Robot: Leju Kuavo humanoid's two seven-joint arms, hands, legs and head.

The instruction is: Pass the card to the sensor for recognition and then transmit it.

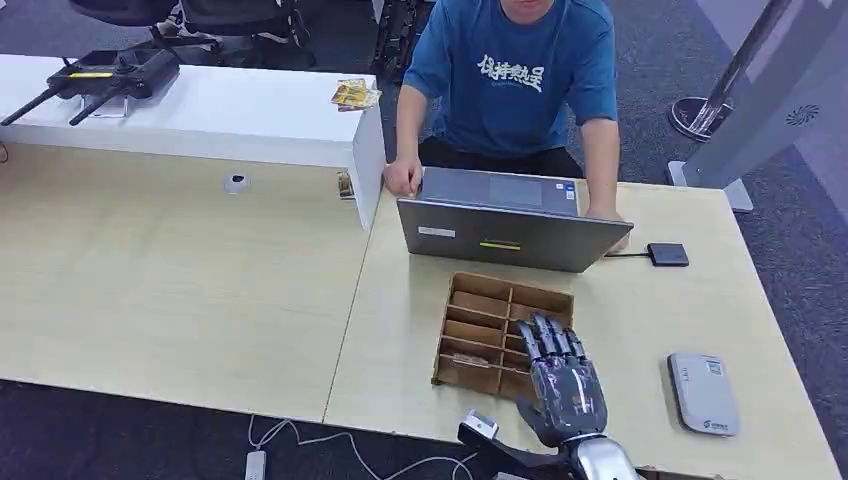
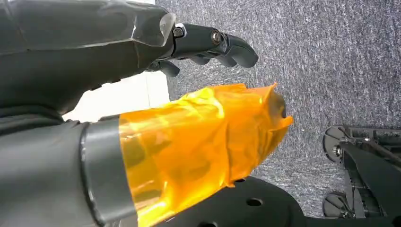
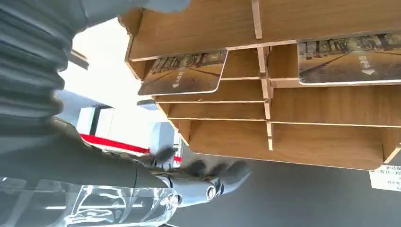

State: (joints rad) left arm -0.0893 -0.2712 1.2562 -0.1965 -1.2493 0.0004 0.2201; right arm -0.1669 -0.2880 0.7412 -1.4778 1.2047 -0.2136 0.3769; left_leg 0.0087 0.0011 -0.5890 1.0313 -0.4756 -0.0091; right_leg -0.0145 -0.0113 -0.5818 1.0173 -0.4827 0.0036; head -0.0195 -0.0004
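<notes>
wooden box sat mid-frame; right hand over its lower right corner, fingers spread, empty. card stood on edge in slot, long side across. left hand hung by floor, empty.

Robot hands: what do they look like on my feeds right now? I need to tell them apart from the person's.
The right hand is dark grey with a mottled back, black segmented fingers and a silver wrist cuff. Its wrist view shows a grey ribbed cover and a clear glossy wrap. The left hand is dark grey with black fingers; its thumb is wrapped in translucent orange tape.
</notes>
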